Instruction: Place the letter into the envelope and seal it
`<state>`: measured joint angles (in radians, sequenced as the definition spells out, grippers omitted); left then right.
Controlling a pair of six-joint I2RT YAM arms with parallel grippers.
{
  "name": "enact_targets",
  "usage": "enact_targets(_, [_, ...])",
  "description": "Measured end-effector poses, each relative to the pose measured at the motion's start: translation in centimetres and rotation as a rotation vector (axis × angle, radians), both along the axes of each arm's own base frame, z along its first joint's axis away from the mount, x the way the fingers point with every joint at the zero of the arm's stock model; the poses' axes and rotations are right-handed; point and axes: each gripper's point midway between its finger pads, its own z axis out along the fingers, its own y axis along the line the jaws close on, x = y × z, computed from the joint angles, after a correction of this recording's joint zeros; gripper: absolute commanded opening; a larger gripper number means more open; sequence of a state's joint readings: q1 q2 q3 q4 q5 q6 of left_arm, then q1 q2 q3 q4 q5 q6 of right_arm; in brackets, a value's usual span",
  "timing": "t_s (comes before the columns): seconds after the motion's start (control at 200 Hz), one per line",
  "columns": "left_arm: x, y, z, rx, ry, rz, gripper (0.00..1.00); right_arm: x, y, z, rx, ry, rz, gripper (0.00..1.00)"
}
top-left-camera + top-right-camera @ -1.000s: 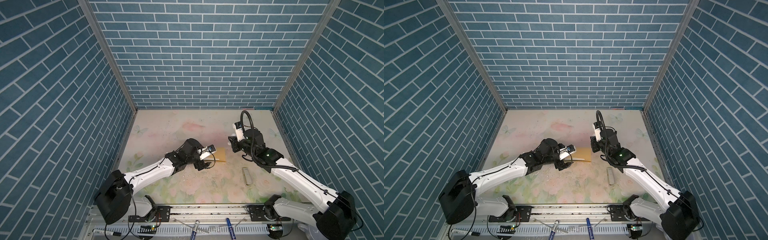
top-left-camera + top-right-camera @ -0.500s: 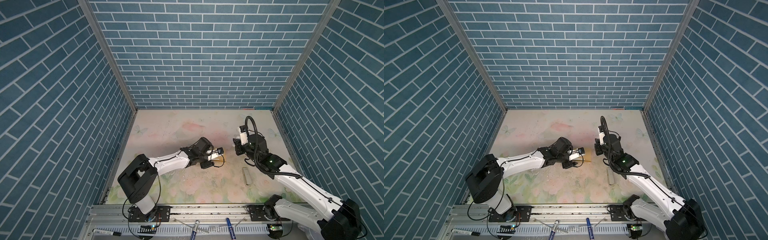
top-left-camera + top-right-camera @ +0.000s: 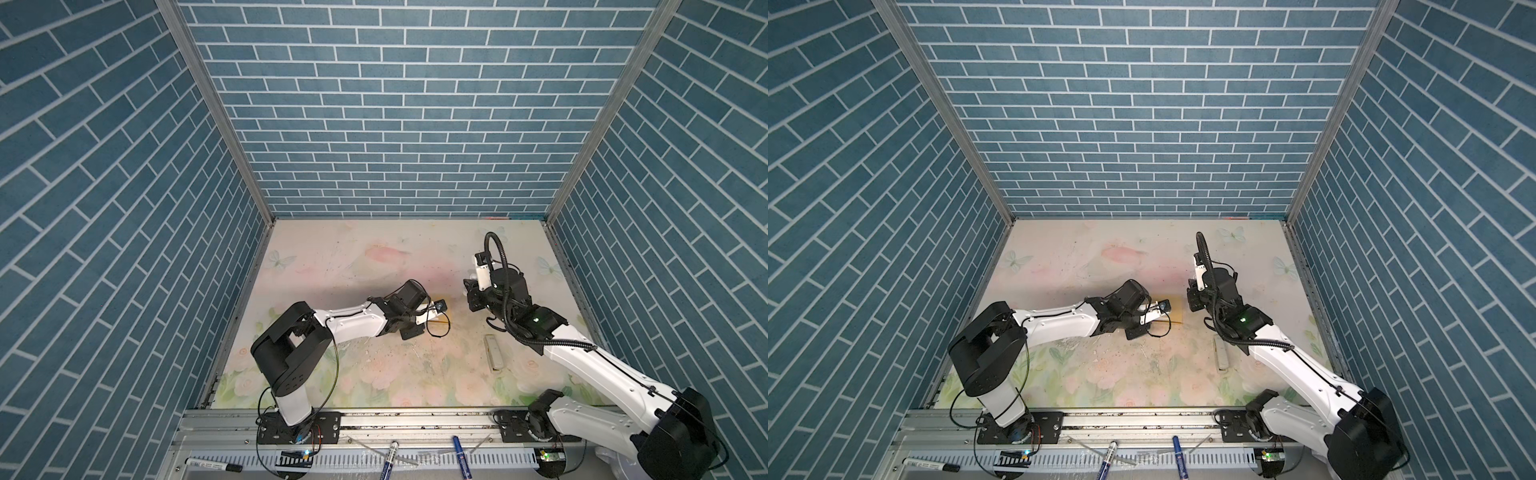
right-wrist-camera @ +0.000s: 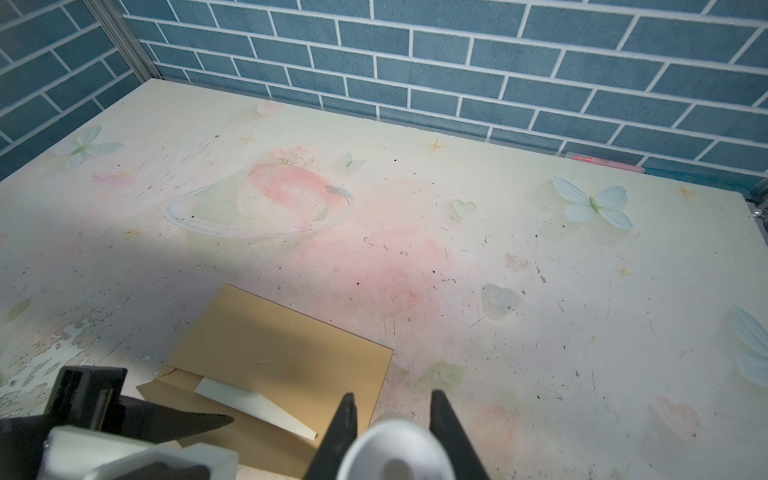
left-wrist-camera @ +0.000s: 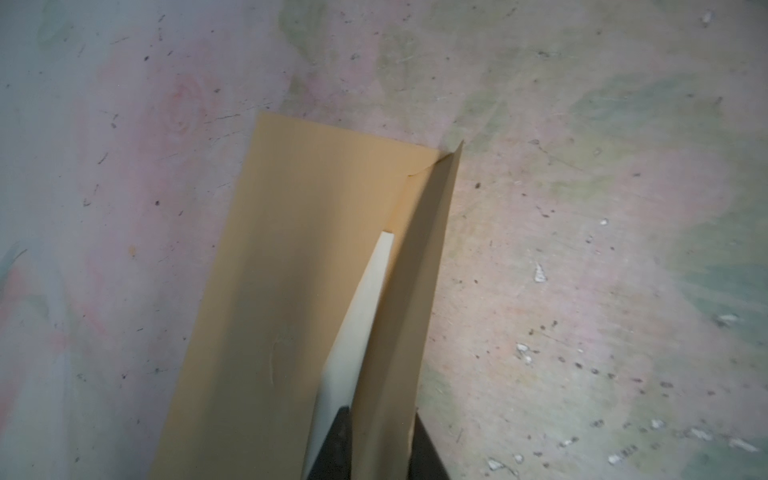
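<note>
The left gripper (image 5: 380, 411), spread a second ago, now pinches the flap of the envelope (image 5: 291, 249) beside the letter (image 5: 365, 299), while the right gripper (image 4: 392, 397) stays clamped on a white rounded object (image 4: 395, 446).

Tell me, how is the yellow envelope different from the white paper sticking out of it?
The envelope is mustard yellow; the letter is pale cream. The envelope lies on the table, mostly in view; the letter shows only as a narrow strip, the rest hidden inside. The envelope's flap stands raised in the left gripper; the letter lies flat. Both are thin paper.
</note>
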<state>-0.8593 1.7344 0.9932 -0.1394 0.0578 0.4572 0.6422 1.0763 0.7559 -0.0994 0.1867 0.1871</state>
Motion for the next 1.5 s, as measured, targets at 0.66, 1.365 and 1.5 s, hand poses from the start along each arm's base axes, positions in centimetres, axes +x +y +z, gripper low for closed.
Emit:
enact_targets(0.66, [4.2, 1.2, 2.6, -0.046, -0.093, 0.326, 0.00, 1.6, 0.0, -0.6, 0.057, 0.015, -0.051, 0.00])
enact_targets(1.365, [2.7, 0.7, 2.2, -0.210, 0.080, 0.365, 0.49, 2.5, 1.7, 1.1, 0.218, 0.003, 0.015, 0.00])
enact_targets(1.5, [4.1, 2.9, 5.6, -0.376, 0.085, 0.462, 0.52, 3.2, 3.2, -0.2, 0.236, 0.048, 0.064, 0.00])
